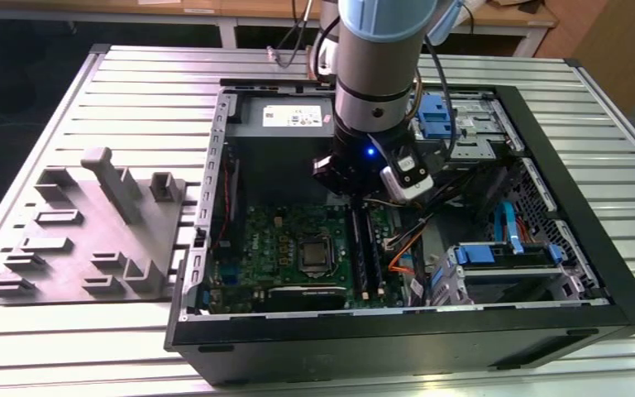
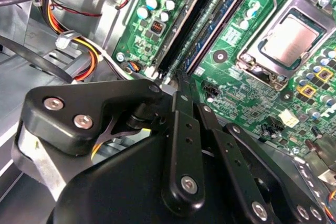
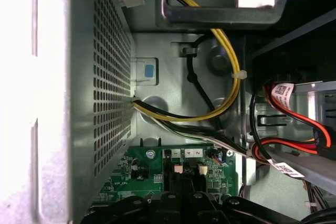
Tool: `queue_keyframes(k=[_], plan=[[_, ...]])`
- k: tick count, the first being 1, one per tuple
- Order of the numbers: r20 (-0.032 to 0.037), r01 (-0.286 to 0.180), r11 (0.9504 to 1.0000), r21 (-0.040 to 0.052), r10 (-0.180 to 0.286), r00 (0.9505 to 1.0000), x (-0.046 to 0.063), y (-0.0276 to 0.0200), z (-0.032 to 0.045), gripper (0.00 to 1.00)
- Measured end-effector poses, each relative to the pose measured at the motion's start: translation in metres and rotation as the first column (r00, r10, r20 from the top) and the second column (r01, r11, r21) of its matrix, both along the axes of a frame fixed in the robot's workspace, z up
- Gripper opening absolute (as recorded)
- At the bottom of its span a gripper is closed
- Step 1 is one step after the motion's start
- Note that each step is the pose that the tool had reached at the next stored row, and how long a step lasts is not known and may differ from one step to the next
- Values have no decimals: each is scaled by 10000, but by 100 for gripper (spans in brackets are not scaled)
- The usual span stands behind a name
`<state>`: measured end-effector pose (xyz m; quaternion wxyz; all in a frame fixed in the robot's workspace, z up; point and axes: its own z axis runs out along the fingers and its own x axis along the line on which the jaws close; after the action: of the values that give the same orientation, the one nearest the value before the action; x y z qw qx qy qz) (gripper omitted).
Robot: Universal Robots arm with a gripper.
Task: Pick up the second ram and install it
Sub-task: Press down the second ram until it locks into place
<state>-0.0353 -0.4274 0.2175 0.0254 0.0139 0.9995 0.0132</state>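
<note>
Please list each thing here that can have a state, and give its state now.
case, open, lying flat on the table.
ram, along a slot; seated or not, cannot tell.
socket, clamp shut, chip bare.
claw, low at the slot's end.
tray, on the table beside the case.

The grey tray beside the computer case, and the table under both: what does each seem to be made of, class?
Grey tray: probably plastic, judging by its matte, uniform grey surface and moulded upright blocks.
Table: probably aluminium or similar metal, pale silvery with a dull sheen and long parallel slots.
</note>
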Motion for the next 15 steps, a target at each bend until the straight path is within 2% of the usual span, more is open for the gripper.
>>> queue_keyframes(k=[9, 11, 15], plan=[[1, 0, 10000, 2, 0, 10000, 0, 0, -14, 10], [10, 1, 10000, 24, -1, 10000, 1, 3, 29, 10], [2, 0, 10000, 5, 0, 10000, 0, 1, 169, 10]])
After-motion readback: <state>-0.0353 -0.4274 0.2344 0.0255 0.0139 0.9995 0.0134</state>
